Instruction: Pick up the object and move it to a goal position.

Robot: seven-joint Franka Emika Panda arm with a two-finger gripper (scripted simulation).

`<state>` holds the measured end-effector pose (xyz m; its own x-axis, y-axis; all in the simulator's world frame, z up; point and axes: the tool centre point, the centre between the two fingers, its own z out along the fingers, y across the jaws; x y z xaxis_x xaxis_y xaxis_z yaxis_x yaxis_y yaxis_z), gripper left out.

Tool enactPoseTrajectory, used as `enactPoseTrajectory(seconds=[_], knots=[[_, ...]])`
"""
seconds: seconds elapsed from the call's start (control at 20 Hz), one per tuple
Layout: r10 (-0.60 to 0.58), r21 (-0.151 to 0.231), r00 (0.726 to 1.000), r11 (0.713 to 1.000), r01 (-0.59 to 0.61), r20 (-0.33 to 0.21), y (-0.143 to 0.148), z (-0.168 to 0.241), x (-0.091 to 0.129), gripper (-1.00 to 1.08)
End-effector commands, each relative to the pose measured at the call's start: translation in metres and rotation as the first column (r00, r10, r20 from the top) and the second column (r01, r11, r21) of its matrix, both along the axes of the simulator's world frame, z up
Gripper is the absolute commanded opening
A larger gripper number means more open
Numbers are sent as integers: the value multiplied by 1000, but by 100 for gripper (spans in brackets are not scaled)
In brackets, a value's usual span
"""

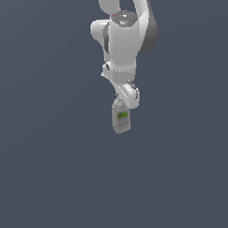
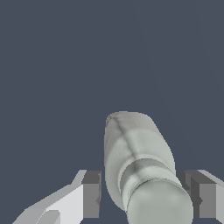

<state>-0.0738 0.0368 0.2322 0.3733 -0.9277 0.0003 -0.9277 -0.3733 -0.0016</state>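
Note:
The object (image 1: 120,118) is a small grey-beige bottle with a green-and-white label. It stands upright with its pale cap at the top, directly under the white arm. My gripper (image 1: 121,105) is down over its cap end. In the wrist view the object (image 2: 131,144) runs lengthwise away from the camera, with its rounded cap nearest. My gripper (image 2: 140,192) straddles the neck, one dark pad on each side. A narrow strip of floor shows between each pad and the bottle, so the gripper is open and not pressing on it.
A plain dark blue-grey floor (image 1: 53,175) fills both views. No other object, container or goal marker shows.

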Motion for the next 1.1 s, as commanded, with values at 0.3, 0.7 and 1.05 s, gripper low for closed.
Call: enactPoseTrajectory(seconds=[0.3, 0.7, 1.05], knots=[[0, 0, 1000, 1000, 0, -2, 0, -2, 0, -100], [0, 0, 1000, 1000, 0, 2, -9, 1, 1, -100], [0, 0, 1000, 1000, 0, 1, -51, 4, 3, -100]])
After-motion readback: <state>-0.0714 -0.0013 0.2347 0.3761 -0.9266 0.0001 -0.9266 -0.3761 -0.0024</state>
